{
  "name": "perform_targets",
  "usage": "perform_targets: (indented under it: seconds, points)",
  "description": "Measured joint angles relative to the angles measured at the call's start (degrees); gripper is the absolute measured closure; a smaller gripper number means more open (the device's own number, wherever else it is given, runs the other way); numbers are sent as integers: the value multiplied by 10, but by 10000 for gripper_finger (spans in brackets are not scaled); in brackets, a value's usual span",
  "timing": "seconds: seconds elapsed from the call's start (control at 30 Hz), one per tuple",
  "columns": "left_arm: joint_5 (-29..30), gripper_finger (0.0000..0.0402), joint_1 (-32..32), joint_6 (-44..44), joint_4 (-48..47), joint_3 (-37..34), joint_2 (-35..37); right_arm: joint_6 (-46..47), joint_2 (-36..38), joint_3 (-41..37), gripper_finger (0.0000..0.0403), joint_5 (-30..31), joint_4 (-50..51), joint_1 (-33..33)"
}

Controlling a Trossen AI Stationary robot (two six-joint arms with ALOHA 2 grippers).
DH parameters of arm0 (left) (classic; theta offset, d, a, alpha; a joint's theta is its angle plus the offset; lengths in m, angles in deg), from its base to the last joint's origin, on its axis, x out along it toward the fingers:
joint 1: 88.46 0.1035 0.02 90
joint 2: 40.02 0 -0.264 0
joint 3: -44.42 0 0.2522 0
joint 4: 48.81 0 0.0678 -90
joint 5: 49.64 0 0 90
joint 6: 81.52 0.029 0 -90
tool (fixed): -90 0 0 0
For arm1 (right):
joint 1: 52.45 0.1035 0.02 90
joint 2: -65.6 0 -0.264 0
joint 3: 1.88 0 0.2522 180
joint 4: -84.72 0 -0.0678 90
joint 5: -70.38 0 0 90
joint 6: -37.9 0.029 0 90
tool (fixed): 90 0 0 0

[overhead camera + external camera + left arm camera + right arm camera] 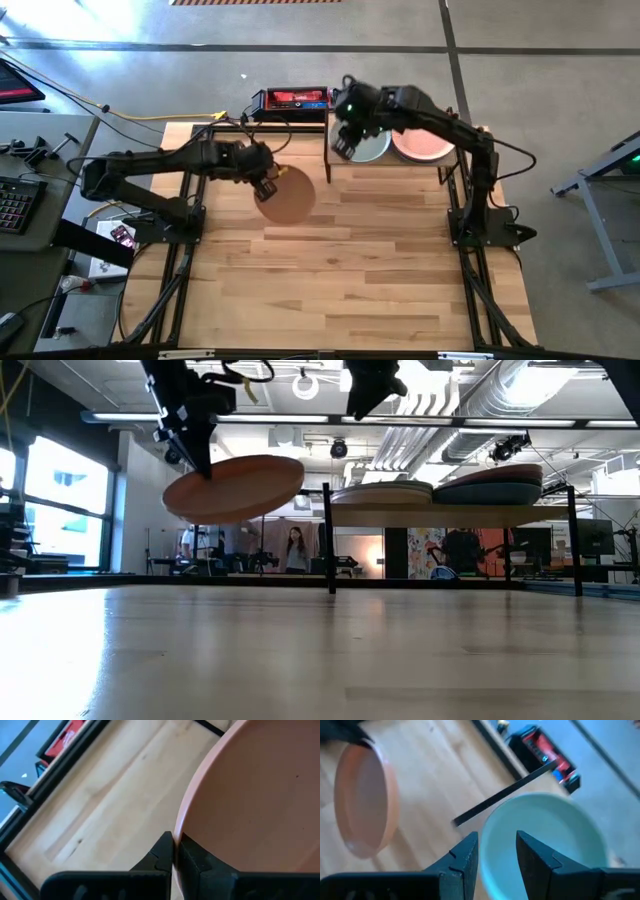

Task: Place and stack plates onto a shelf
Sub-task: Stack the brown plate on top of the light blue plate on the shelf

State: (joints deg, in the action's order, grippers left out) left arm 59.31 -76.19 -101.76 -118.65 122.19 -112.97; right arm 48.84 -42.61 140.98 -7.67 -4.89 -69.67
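Note:
A tan plate hangs in the air left of the shelf, with my left gripper shut on its rim. In the low view the tan plate is tilted and roughly level with the shelf board. Two stacks of plates rest on the shelf. One has a sage green plate on top, the other a pink plate. My right gripper stands open above the sage green plate, high over the stack, and touches nothing. My left gripper pinches the tan plate's rim on the side toward the table's left edge, one finger inside the plate and one outside. The fingers slant down from the left. The plate is lifted clear of the table, tilted, and juts out to the right.
The shelf's black leg stands between the tan plate and the stacks. A red and black device lies at the table's far edge. The wooden tabletop is bare toward the near edge. People stand in the room beyond.

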Motion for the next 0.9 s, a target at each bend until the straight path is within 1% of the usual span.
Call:
perform_targets:
  seconds: [0.17,0.3,0.4,0.5,0.6,0.7,0.9]
  points:
    - [0,401,35,10,5,0,0,-33,0,3,293,-4,-19,-44]
    - [0,401,56,10,6,0,0,-59,0,2,293,-9,-26,-67]
    - [0,401,72,0,6,0,0,-70,0,1,289,-28,-45,-81]
    - [0,401,89,-23,6,0,0,-80,-2,1,276,-59,-64,-91]
    - [0,401,108,-51,8,0,0,-82,-3,1,259,-62,-81,-95]
    - [-1,401,123,-74,15,0,0,-54,-9,1,248,-62,-98,-95]
    - [-19,401,133,-96,41,0,0,-42,-29,1,249,-64,-102,-73]
